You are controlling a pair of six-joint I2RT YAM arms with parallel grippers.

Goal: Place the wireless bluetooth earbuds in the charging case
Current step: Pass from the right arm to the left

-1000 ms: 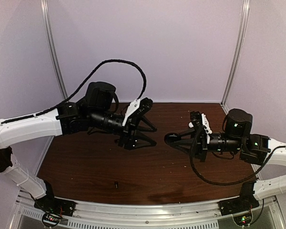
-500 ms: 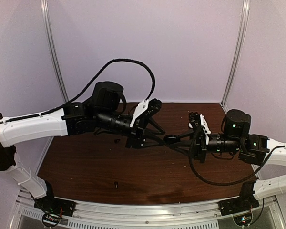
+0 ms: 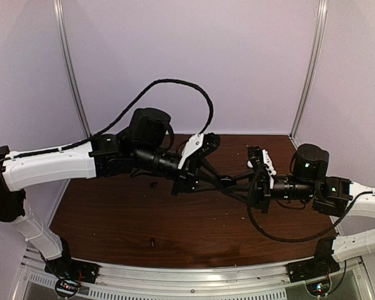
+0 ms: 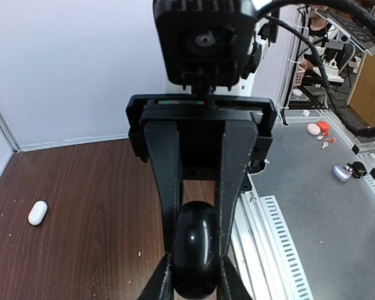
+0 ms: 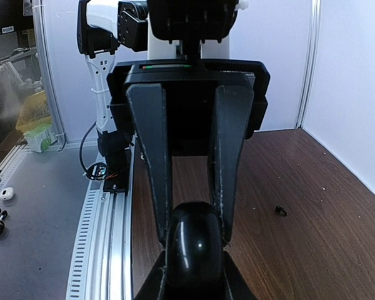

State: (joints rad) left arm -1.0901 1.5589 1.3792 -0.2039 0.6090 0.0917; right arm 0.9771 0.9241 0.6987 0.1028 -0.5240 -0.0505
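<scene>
A small white oval charging case [image 4: 37, 212] lies shut on the brown table near the wall, seen whole only in the left wrist view. No white earbuds show on the table. A glossy black round puck [image 3: 225, 182] hangs above the table's middle, held between both grippers. My left gripper [image 3: 222, 182] reaches in from the left, and its fingers press the puck's [image 4: 194, 240] sides. My right gripper [image 3: 230, 183] comes from the right, shut on the same puck [image 5: 197, 247]. The two grippers face each other tip to tip.
Small black bits lie on the table at the front [image 3: 152, 241] and under the left arm [image 3: 154, 184]. The aluminium rail [image 3: 194, 275] runs along the near edge. Small white and red items [image 4: 314, 129] lie off the table on grey flooring.
My left arm has swung right and forward until its fingers met the black puck held by my right gripper. The right arm has barely moved.
</scene>
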